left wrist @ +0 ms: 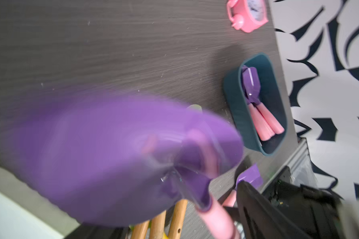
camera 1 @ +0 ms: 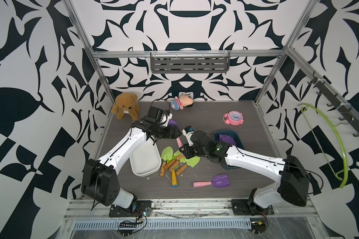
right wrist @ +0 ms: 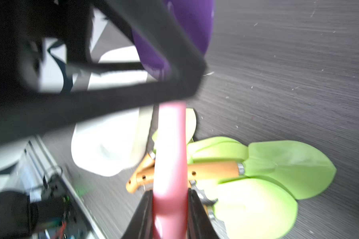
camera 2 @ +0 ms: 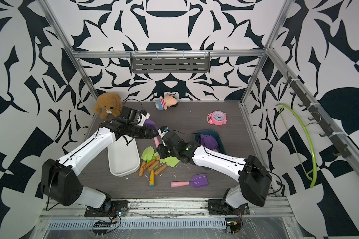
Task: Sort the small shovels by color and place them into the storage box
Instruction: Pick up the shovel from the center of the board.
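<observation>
Open worktop [camera 1: 207,122] is seen beyond. The purple shovel [right wrist: 170,134] is clamped by the right gripper [right wrist: 170,198], its blade at the left gripper [camera 1: 175,132], whose state cannot be told.

Overhead stereo pair, two close wrist cameras

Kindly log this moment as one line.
right gripper: shut on purple-bladed pink-handled plastic shovel | left gripper: at blade, grip unclear | teal box: purple shovels | lime-green shovels: unsorted pile
</observation>
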`<act>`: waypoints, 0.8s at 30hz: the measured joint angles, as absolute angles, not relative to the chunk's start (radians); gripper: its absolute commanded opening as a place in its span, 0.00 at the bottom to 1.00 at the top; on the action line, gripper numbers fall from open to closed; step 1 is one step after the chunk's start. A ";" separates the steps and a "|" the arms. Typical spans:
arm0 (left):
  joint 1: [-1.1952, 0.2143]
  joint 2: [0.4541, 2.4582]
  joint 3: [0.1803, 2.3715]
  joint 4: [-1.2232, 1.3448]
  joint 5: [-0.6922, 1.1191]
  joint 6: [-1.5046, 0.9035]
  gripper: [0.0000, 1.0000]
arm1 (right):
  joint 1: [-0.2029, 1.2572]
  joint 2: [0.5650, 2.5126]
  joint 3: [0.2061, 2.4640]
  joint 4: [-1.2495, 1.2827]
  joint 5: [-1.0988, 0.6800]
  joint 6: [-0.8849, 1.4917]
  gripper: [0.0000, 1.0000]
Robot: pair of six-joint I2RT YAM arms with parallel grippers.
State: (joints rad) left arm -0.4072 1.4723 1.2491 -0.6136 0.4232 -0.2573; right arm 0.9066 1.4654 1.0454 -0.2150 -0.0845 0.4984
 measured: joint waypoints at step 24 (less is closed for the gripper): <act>-0.230 1.440 1.201 -0.767 1.018 0.285 0.29 | 0.723 1.259 0.991 -0.467 -0.517 0.043 0.00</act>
State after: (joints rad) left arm -0.2298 1.4399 1.2015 -0.7666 1.0183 0.2852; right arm 0.7231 1.2587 0.9905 -0.4667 -0.5167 0.0429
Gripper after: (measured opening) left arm 0.391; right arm 0.241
